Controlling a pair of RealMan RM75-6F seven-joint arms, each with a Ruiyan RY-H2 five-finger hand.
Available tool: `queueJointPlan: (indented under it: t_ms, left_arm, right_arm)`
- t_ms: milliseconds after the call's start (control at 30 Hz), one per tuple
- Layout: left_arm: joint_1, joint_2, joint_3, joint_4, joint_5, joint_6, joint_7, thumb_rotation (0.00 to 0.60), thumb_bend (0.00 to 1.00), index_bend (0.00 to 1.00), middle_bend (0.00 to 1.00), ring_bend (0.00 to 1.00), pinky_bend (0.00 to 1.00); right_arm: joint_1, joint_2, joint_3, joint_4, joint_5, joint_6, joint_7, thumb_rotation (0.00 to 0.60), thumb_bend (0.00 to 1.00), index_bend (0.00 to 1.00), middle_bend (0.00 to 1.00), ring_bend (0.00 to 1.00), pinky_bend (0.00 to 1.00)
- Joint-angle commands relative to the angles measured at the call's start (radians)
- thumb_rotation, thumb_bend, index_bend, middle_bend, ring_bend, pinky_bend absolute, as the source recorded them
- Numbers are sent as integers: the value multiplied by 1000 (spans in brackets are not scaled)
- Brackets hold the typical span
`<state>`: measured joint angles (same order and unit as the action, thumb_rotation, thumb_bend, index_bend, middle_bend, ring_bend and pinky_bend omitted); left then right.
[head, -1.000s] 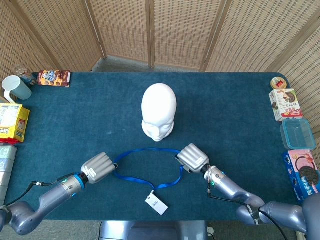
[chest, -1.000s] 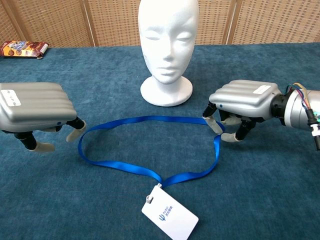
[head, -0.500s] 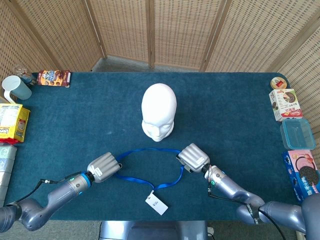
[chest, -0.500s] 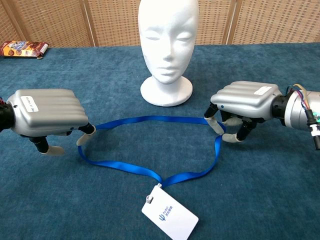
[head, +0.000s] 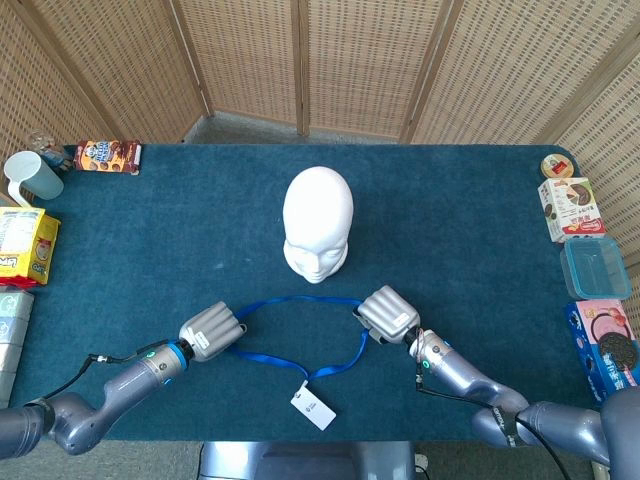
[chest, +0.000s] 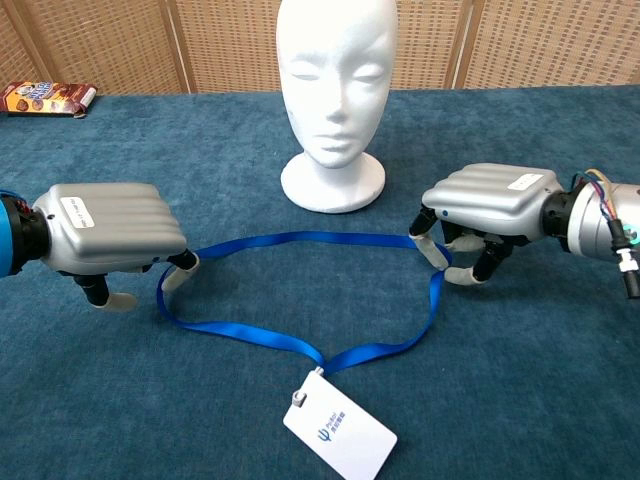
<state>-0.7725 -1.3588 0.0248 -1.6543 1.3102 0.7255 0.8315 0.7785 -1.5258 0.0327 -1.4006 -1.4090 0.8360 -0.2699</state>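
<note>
At the far left edge of the head view a pale blue plastic mug stands above a yellow snack bag, and a brown biscuit packet lies just to their right at the upper left of the dark teal cloth-covered table.

In the lower left, the silver left hand lies palm down on the cloth, its fingers curled under. One fingertip touches the left bend of the bright blue ribbon lanyard; whether it pinches the ribbon or only rests against it, I cannot tell.

The lanyard lies flat in a wide loop across the lower middle of both views, its two strands meeting at a white rectangular badge card near the bottom centre (the card carries a small blue logo). Just above the loop, in the centre, stands a white foam mannequin head, upright and facing the chest camera, apart from the ribbon.

At the loop's right bend the silver right hand also sits palm down, and its fingertips close on the ribbon there, holding it against the cloth.

Along the right edge of the head view sit a small round tin, a white biscuit box, a clear lidded plastic container and a pink biscuit box.
</note>
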Motion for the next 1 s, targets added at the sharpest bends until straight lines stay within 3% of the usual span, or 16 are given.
queueJointPlan:
  t_ms: [33,500,1000]
  left_arm:
    - [-5,-7,3,6,-3,6,-1,600,286,457,1000,1000,1000]
    - [-28,-35,19,33,-17,24,-9,598,309,458,1000,1000,1000]
    - [-35,-50,36,51,-17,51,-28,600,326,597,1000,1000,1000]
  right_arm:
    - [0,0,1,2,-1,0,3,600,458,692,1000,1000,1000]
    - [-2,-1,0,6,2,-5,12,600,458,700,1000,1000,1000]
    - [-1,-7,2,12,3,-8,22,600,458,705,1000,1000,1000]
